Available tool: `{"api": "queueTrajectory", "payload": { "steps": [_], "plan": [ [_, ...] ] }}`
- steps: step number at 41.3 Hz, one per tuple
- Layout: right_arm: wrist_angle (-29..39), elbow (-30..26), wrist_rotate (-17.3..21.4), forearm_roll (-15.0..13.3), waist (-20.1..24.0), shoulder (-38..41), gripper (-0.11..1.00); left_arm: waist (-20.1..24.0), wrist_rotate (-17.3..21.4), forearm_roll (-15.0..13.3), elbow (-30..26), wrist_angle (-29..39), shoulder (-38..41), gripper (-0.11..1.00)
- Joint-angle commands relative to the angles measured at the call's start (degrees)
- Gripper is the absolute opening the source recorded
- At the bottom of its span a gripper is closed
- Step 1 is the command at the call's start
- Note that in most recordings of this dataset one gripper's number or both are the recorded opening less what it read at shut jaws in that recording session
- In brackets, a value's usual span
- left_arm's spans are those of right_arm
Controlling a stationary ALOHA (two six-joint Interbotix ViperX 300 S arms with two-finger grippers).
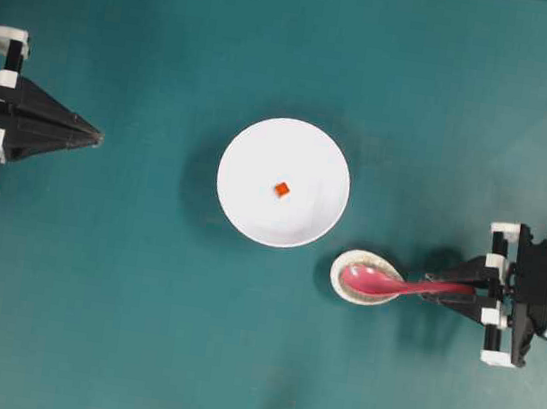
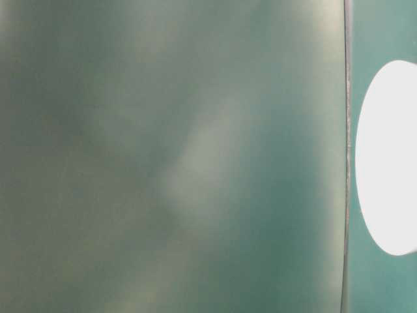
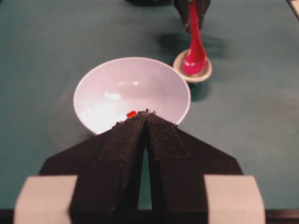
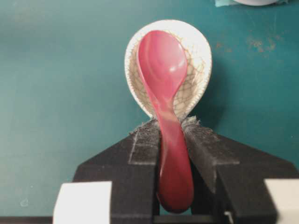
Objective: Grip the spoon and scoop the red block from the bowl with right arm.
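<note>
- The spoon (image 1: pixel 394 282) lies to the lower right of the bowl (image 1: pixel 243 206) in the overhead view, its deep oval end resting in a small speckled beige dish (image 1: pixel 341 284) and its handle running straight toward the right arm.
- The right gripper (image 4: pixel 174 128) sits around the spoon's handle: in the right wrist view the handle passes between the two black padded fingers (image 4: pixel 142 149), which press in on both sides of it just behind the dish, so the jaws are nearly closed on the handle.
- The red block (image 1: pixel 282 188) rests on the inside of the bowl, near its centre, apart from the spoon.
- The bowl stands on the teal table (image 1: pixel 114 345), close beside the beige dish but not clearly touching it.
- The left gripper (image 1: pixel 94 136) is at the left edge of the table, well apart from the bowl and pointing toward it; in the left wrist view its jaws meet at the tips and hold nothing.
- The table-level view is blurred; only a white rounded shape (image 2: pixel 391 156) shows at its right edge.
</note>
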Motion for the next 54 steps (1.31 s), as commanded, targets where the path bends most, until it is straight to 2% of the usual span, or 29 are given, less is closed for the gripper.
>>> {"api": "queueTrajectory", "payload": {
  "steps": [1,11,22,39,49,54],
  "plan": [
    [0.26,-0.7,0.0,-0.18,-0.09,-0.79,0.19,0.09,0.18,0.18,-1.05,-0.35,0.35,0.0],
    [2.37,-1.23,0.0,-0.18,-0.18,-0.79,0.22,0.09,0.18,0.18,-1.05,-0.26,0.44,0.0],
    [4.22,-1.93,0.44,-0.18,-0.26,-0.79,0.51,0.09,0.18,0.18,-1.05,-0.26,0.7,0.0],
    [4.13,-2.11,0.62,0.26,-0.26,-0.7,0.5,0.09,0.18,0.18,-0.97,-0.26,1.32,0.0],
    [4.13,-2.64,0.79,2.55,-1.32,0.09,0.5,0.09,0.18,0.18,-0.97,-0.26,1.23,0.0],
    [3.52,-3.43,0.79,2.81,-1.41,1.67,0.49,0.09,0.18,0.18,-0.97,-0.26,0.97,0.0]
  ]
}}
